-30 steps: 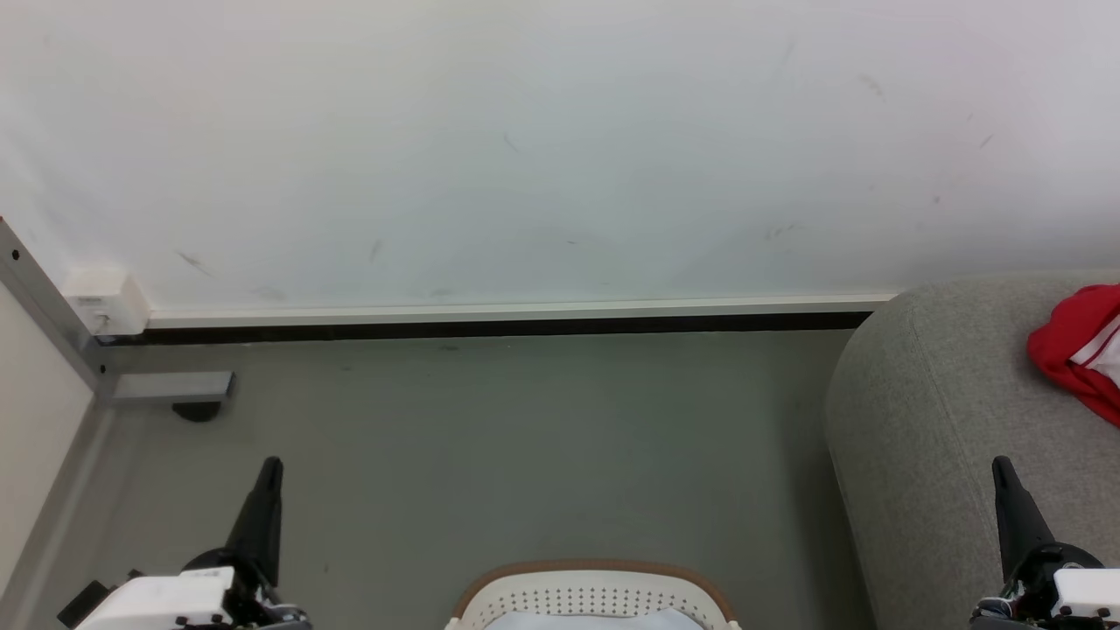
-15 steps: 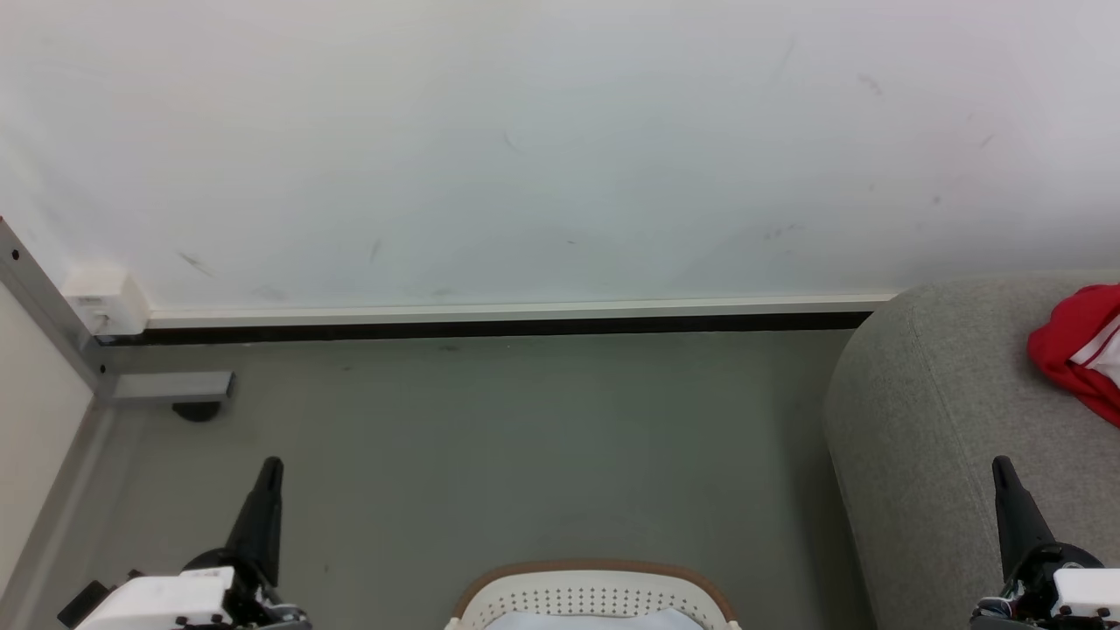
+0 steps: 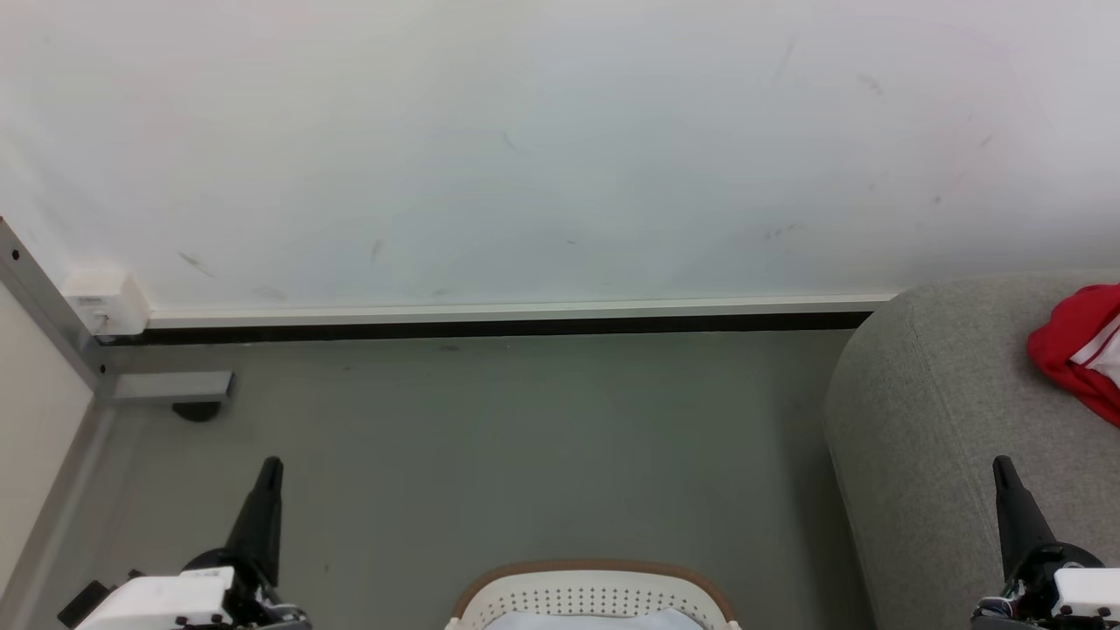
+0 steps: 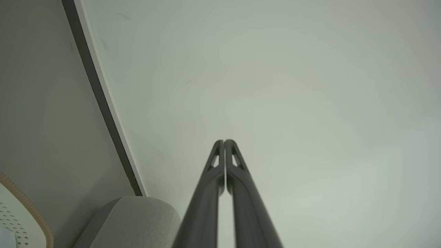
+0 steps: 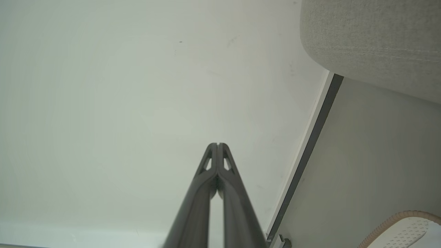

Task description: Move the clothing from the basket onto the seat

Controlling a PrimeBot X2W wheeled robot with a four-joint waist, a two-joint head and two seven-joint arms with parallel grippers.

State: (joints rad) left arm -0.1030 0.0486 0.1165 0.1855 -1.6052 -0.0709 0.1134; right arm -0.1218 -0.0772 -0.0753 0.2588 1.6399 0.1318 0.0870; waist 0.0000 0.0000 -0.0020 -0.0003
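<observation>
The white perforated basket [image 3: 595, 597] with a brown rim sits at the bottom centre of the head view; something pale shows inside it. Red clothing [image 3: 1081, 350] with white trim lies on the grey seat [image 3: 945, 420] at the right edge. My left gripper [image 3: 271, 464] is shut and holds nothing, raised at the lower left, well left of the basket. At the lower right my right gripper [image 3: 1000, 464] is shut too, in front of the seat's rounded end. In the wrist views the left gripper [image 4: 224, 141] and right gripper [image 5: 217, 144] each have their fingertips pressed together with the wall well beyond them.
A white wall [image 3: 525, 149] with a white and black skirting [image 3: 490, 324] runs across the back. A metal frame with a foot [image 3: 171, 389] stands at the left. Grey floor [image 3: 525, 446] lies between the frame, the basket and the seat.
</observation>
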